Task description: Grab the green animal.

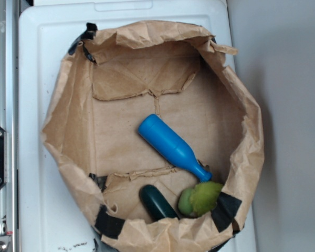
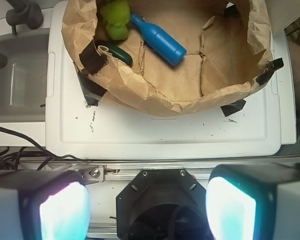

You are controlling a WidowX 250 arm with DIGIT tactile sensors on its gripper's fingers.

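Nothing is done yet: the gripper (image 2: 147,202) hangs wide open and empty, well back from the paper bag (image 1: 241,157), where the green animal (image 1: 200,198) lies against the wall beside the blue bottle's (image 1: 170,145) neck.

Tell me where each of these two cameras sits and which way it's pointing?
Exterior: overhead, looking straight down into the paper bag on the white lid; no gripper visible.
Wrist: on the arm, set back from the bag, looking forward and down; the gripper shows at the bottom, jaws apart, holding nothing.
Shared: both show the green animal, blue bottle and dark green object inside the bag, seen from opposite directions.
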